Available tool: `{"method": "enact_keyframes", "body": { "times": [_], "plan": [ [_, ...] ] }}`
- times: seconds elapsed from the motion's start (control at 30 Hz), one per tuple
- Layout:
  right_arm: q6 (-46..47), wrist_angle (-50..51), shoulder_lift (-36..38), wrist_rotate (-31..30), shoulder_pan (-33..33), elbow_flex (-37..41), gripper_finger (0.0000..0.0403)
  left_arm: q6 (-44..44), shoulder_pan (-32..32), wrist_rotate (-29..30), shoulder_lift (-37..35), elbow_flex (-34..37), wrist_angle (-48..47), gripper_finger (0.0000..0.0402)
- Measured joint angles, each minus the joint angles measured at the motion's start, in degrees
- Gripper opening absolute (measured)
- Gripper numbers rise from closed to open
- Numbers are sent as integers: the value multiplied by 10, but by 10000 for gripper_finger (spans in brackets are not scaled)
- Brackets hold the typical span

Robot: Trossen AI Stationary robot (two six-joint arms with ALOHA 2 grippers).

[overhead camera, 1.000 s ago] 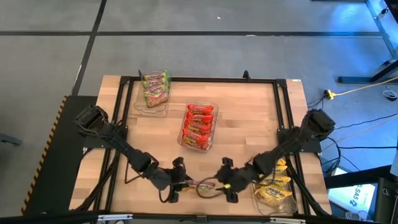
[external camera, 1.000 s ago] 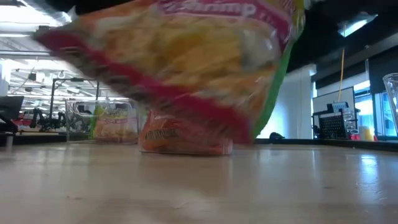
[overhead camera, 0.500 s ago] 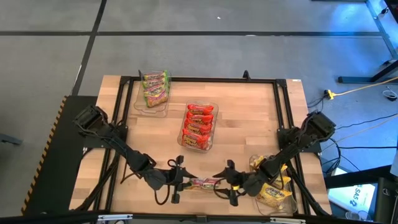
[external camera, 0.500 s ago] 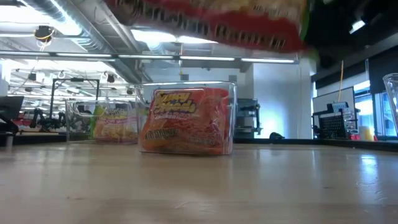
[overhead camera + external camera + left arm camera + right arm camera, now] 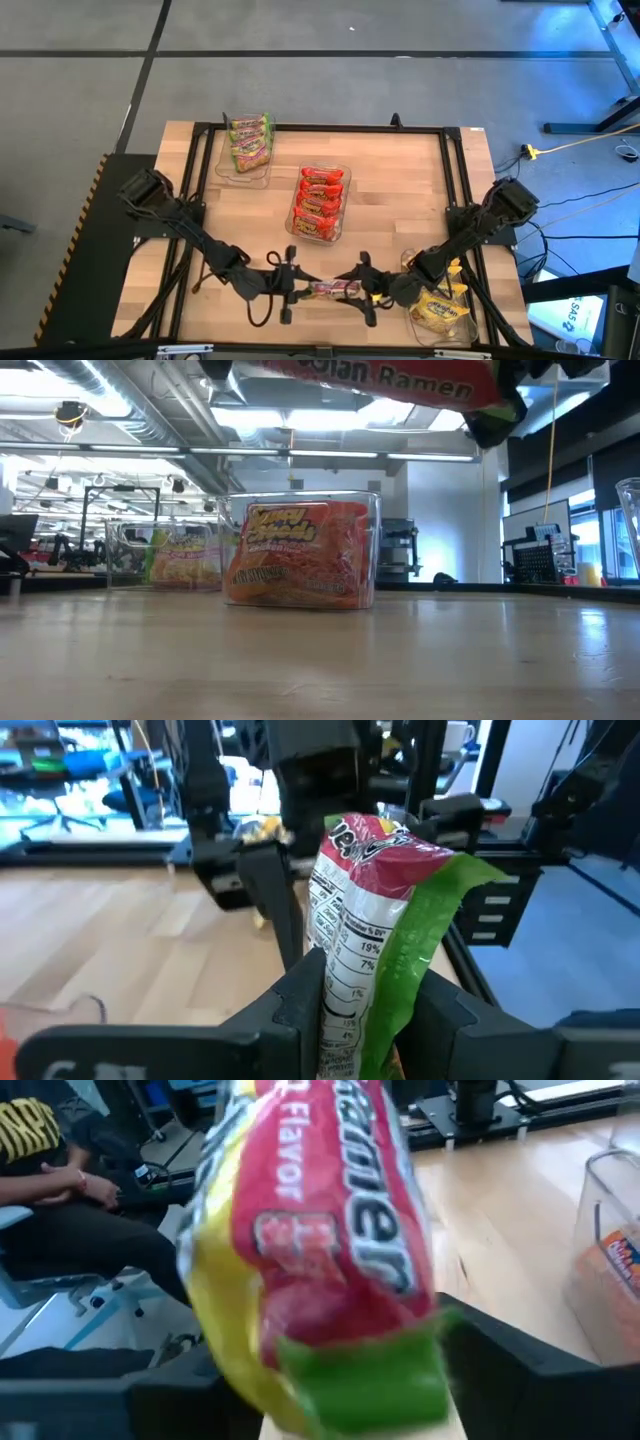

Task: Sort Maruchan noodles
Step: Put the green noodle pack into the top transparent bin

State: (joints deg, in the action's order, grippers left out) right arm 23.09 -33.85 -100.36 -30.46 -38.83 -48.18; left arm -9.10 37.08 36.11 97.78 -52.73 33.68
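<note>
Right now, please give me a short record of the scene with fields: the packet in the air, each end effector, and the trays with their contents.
packet in air: green-edged Maruchan ramen packet, above the table's near edge
left end effector: shut on one end of the packet
right end effector: at the other end, fingers on both sides of it
far-left tray: green packets
middle tray: red packets
near-right tray: yellow packets

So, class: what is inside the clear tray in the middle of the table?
The middle tray holds a stack of red noodle packets, their labels facing up. The packets cover the tray's floor, so whether anything lies beneath them cannot be seen.
</note>
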Motion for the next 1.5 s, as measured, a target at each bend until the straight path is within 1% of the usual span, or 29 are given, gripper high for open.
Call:
{"method": "enact_keyframes", "body": {
  "times": [0.1, 0.3, 0.37, 0.4, 0.5, 0.57, 0.67, 0.73, 0.8, 0.9, 1.0, 1.13, 1.2, 1.3, 1.37, 1.5],
  "plan": [
    [-9, -4, 0, -1, 0, 0, 213, 9, 0, -3, -5, 0, 11, 93],
    [-26, -2, 0, -4, 0, 1, 121, 8, -5, -7, -5, 0, 6, 93],
    [-26, -1, 0, -5, 3, 1, 98, -13, -7, -8, -5, 0, 6, 93],
    [-27, 2, 0, -5, 3, 1, 95, -31, -7, -8, -6, 0, 5, 93],
    [-28, 5, 0, -5, 3, 1, 95, -51, -8, -18, -21, 0, -20, 96],
    [-26, 17, 0, -5, 3, 1, 99, -66, -8, -19, -37, 0, -57, 104],
    [-25, 31, 0, 0, 3, 1, 109, -89, -5, -19, -72, 0, -108, 127],
    [-25, 43, 0, 0, 3, 1, 105, -105, -5, -20, -94, 0, -147, 147],
    [-23, 57, 0, 1, 9, 1, 97, -117, -5, -23, -112, 0, -165, 169],
    [-3, 85, 0, 1, 20, 1, 94, -118, -5, -29, -130, 0, -167, 199],
    [19, 111, 0, -1, 31, 1, 101, -114, -11, -28, -133, 0, -152, 224],
    [24, 129, 0, -10, 35, 1, 104, -109, -21, -20, -133, 0, -109, 235],
    [24, 130, 0, -9, 38, 1, 101, -84, -28, -37, -127, 0, -82, 235],
    [23, 131, 0, -10, 45, 1, 99, -64, -48, -94, -109, -5, -65, 233],
    [23, 137, 0, -8, 48, 1, 100, -55, -63, -127, -90, -32, -97, 232],
    [34, 158, 0, 13, 48, 1, 104, -55, -80, -158, -44, -137, -285, 232]
  ]
}}
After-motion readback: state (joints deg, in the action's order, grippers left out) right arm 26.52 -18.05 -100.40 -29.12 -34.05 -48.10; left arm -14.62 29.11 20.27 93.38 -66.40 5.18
